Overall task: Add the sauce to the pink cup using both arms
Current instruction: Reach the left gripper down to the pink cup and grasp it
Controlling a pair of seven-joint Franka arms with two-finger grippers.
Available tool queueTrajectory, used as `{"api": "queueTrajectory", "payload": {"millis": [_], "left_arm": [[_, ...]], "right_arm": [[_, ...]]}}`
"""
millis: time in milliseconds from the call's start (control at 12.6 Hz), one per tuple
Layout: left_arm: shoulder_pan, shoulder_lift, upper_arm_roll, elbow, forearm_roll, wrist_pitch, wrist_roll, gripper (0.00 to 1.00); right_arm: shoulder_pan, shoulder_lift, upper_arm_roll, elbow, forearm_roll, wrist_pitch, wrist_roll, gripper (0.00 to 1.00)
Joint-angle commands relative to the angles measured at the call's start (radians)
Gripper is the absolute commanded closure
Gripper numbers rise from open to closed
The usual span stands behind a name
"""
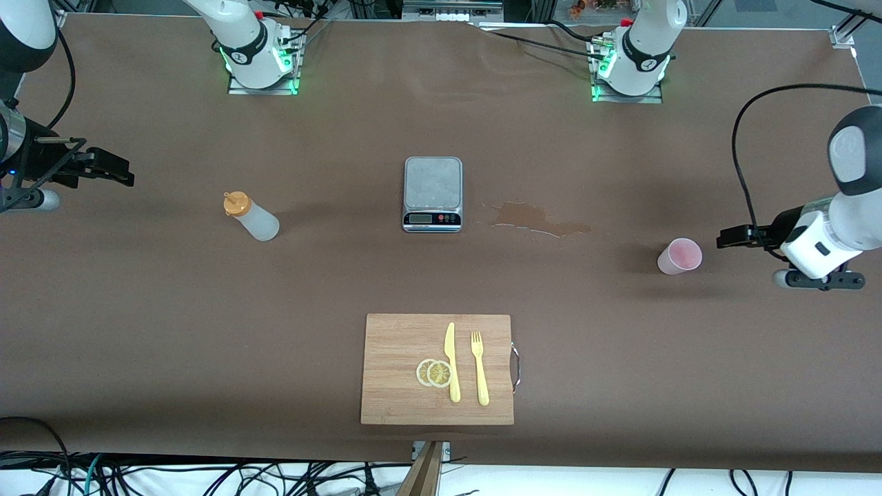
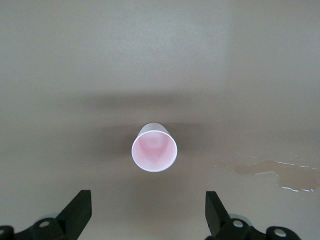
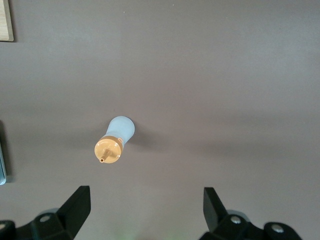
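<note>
The sauce bottle [image 1: 251, 217], whitish with an orange nozzle cap, stands upright toward the right arm's end of the table. My right gripper [image 1: 114, 169] hovers over the bare table beside it, apart from it. It is open and empty, and the bottle [image 3: 116, 140] lies ahead of its spread fingers [image 3: 77, 207]. The pink cup [image 1: 680, 256] stands upright toward the left arm's end. My left gripper [image 1: 730, 238] hangs over the table close beside the cup without touching it. It is open and empty, and the cup [image 2: 154, 147] is centred ahead of its fingers [image 2: 216, 207].
A kitchen scale [image 1: 433, 193] sits mid-table, with a wet spill [image 1: 537, 219] between it and the cup. Nearer to the front camera lies a wooden cutting board [image 1: 396, 344] with a yellow knife [image 1: 451, 362], a fork [image 1: 479, 368] and lemon slices [image 1: 434, 373].
</note>
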Motion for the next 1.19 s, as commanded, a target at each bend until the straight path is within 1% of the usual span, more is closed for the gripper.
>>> {"api": "queueTrajectory", "payload": {"millis": [0, 80, 239, 398, 557, 716, 954, 1113], "left_arm": [[0.003, -0.012, -0.005, -0.125, 0.068, 0.144, 0.029, 0.0], [0.005, -0.012, -0.005, -0.172, 0.093, 0.204, 0.032, 0.0], [0.008, -0.012, -0.005, -0.283, 0.094, 0.34, 0.038, 0.0], [0.02, -0.012, -0.005, -0.354, 0.094, 0.449, 0.043, 0.01], [0.025, -0.01, -0.005, -0.38, 0.094, 0.485, 0.079, 0.01], [0.052, 0.005, -0.004, -0.388, 0.093, 0.531, 0.125, 0.01], [0.058, 0.028, 0.001, -0.394, 0.087, 0.571, 0.133, 0.01], [0.058, 0.031, 0.001, -0.421, 0.081, 0.611, 0.133, 0.01]], "right_arm": [[-0.004, 0.005, 0.005, 0.019, 0.012, -0.006, 0.01, 0.0], [-0.004, 0.005, 0.005, 0.019, 0.014, -0.006, 0.01, 0.0], [-0.004, 0.005, 0.005, 0.019, 0.014, -0.006, 0.01, 0.0], [-0.004, 0.005, 0.005, 0.019, 0.014, -0.006, 0.01, 0.0], [-0.004, 0.005, 0.005, 0.019, 0.014, -0.005, 0.01, 0.0], [-0.004, 0.005, 0.005, 0.019, 0.014, -0.006, 0.01, 0.0], [-0.006, 0.005, 0.005, 0.019, 0.014, -0.006, 0.01, 0.0], [-0.004, 0.005, 0.005, 0.019, 0.014, -0.006, 0.01, 0.0]]}}
